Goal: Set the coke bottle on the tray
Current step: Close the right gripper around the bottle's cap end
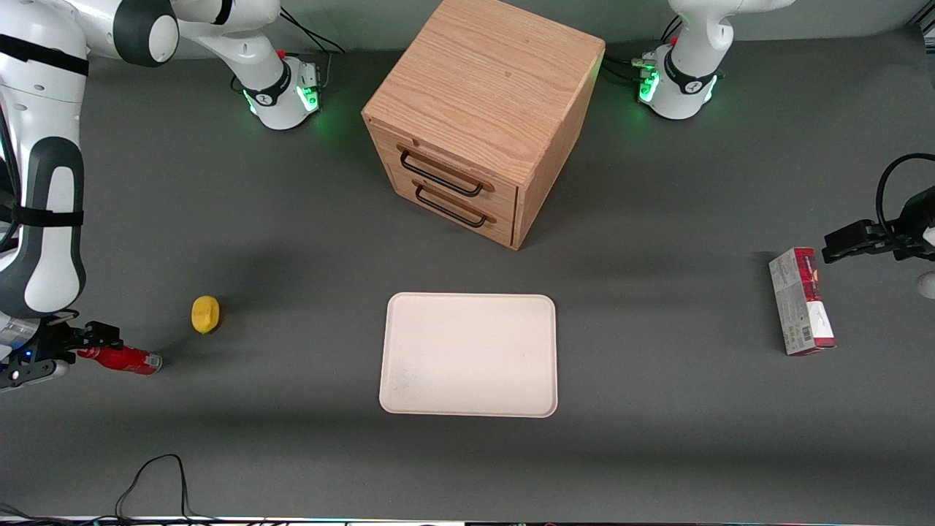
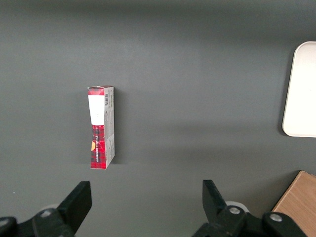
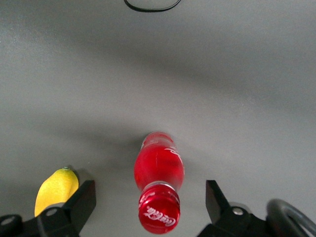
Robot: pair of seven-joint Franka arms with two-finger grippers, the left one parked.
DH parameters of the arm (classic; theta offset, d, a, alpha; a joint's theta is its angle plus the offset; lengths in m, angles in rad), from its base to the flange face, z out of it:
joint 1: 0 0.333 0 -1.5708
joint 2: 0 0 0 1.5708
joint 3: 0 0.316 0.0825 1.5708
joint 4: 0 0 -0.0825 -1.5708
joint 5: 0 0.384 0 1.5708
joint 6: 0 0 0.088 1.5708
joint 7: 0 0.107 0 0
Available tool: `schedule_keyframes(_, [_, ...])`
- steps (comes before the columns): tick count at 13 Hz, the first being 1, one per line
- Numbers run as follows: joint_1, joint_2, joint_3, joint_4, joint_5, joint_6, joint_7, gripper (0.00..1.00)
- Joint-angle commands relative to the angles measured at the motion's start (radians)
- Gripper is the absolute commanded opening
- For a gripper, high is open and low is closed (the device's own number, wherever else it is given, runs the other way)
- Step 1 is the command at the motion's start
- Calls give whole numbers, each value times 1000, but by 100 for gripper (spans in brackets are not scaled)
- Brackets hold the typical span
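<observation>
The coke bottle (image 1: 123, 359) is small and red and lies on its side on the grey table at the working arm's end, clear base pointing toward the tray. In the right wrist view the coke bottle (image 3: 159, 185) shows its red cap toward the camera. My right gripper (image 1: 98, 340) is low over the bottle's cap end. It is open (image 3: 148, 203), with one finger on each side of the cap and clear gaps between, touching nothing. The cream-white tray (image 1: 467, 354) lies flat in the middle of the table, in front of the cabinet, with nothing on it.
A yellow lemon-like lump (image 1: 205, 314) lies close beside the bottle, farther from the front camera, next to one finger (image 3: 83, 202). A wooden two-drawer cabinet (image 1: 482, 117) stands mid-table. A red-and-grey carton (image 1: 801, 301) lies toward the parked arm's end. A black cable (image 1: 153, 475) loops near the front edge.
</observation>
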Motion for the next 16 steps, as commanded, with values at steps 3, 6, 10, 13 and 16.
schedule_keyframes(3, [-8, 18, -11, 30, 36, -8, -50, 43])
schedule_keyframes(6, [-8, 15, -14, 37, 34, -12, -46, 8])
schedule_keyframes(10, [-3, 6, -12, 109, 22, -93, -7, 0])
schedule_keyframes(13, [0, -15, -5, 267, -71, -333, 132, 0])
schedule_keyframes(16, [23, -37, 8, 439, -99, -633, 311, 0])
